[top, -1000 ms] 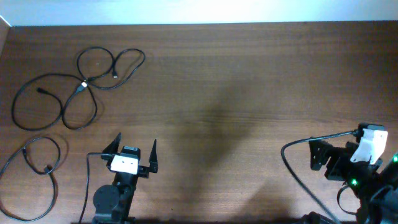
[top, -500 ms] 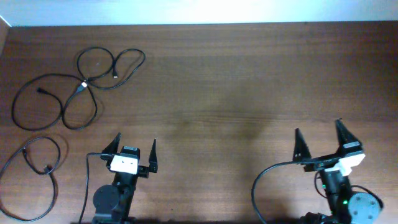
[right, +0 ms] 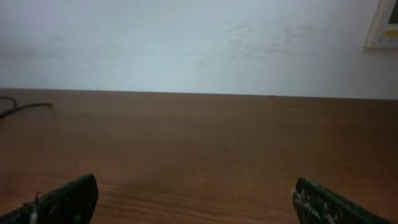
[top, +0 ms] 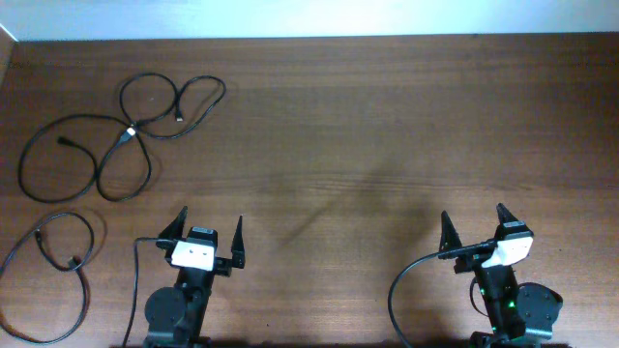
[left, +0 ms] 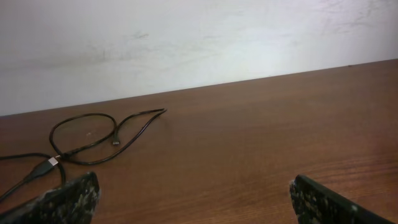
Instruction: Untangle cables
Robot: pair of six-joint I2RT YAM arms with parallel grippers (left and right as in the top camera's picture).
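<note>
A black cable (top: 116, 135) lies in several crossing loops at the far left of the brown table; it also shows in the left wrist view (left: 87, 140). A second black cable (top: 58, 256) lies looped at the left front edge, apart from the first. My left gripper (top: 208, 227) is open and empty at the front, right of that cable (left: 196, 193). My right gripper (top: 474, 220) is open and empty at the front right (right: 196, 199). A cable bend (right: 25, 107) shows at the left edge of the right wrist view.
The brown wooden table (top: 387, 126) meets a white wall (left: 199, 43) at the back. Each arm's own black lead (top: 406, 280) curls beside its base at the front edge.
My right arm swung in from the right edge to the front right, its open gripper now pointing toward the back. The left arm and both cables have not moved.
</note>
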